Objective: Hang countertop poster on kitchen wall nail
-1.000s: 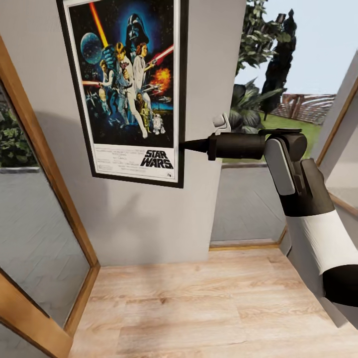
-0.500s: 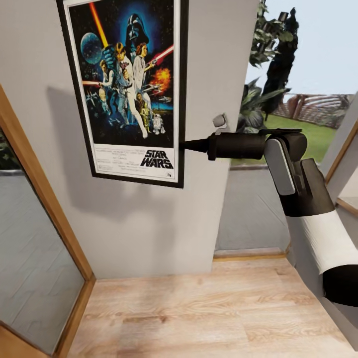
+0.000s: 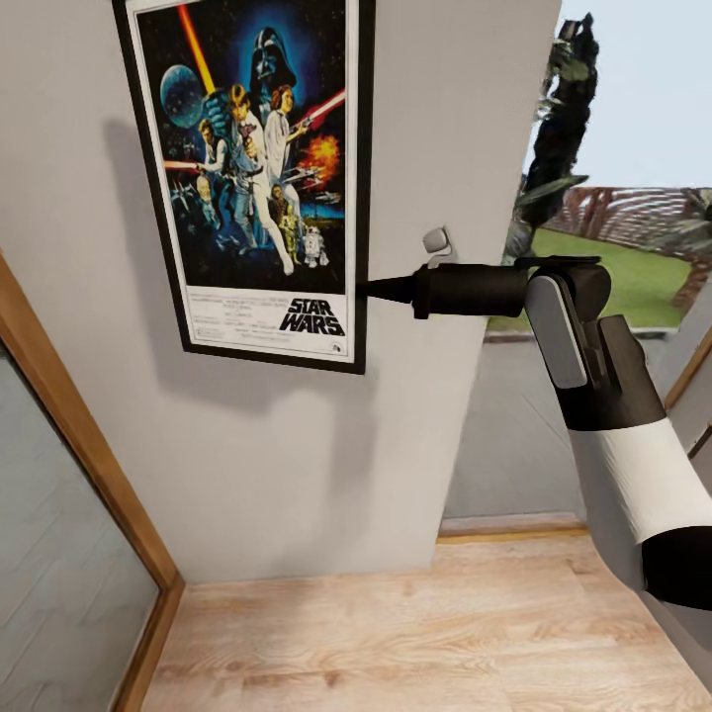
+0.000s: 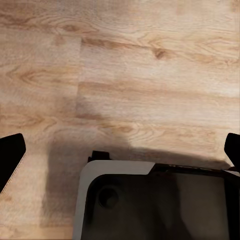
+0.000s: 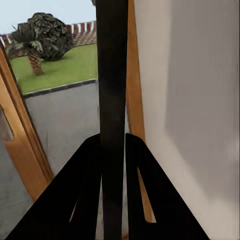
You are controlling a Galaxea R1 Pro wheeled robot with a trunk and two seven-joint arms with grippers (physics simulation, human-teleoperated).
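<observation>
The poster (image 3: 259, 168) is an upright Star Wars print with a black frame and white border. It is held up in front of a grey wall (image 3: 297, 465). My right gripper (image 3: 362, 290) reaches in from the right and is shut on the frame's right edge, low down. In the right wrist view the two black fingers (image 5: 85, 180) pinch the dark frame edge (image 5: 112, 60) of the poster, seen edge-on. My left gripper (image 4: 120, 150) hangs open over the wooden floor (image 4: 150, 65), nothing between its tips. The kitchen countertop is out of view.
A wood-framed glass door (image 3: 79, 475) stands at the left. To the right of the wall, a glazed opening (image 3: 613, 267) looks onto grass and trees. Light wooden floor (image 3: 396, 643) lies below. The robot's grey and dark base (image 4: 150, 200) sits under the left gripper.
The whole picture has shifted: the wall's right edge and the garden slid right, the door frame slid left. The camera has moved closer to the wall. Poster and right arm keep their place in the picture.
</observation>
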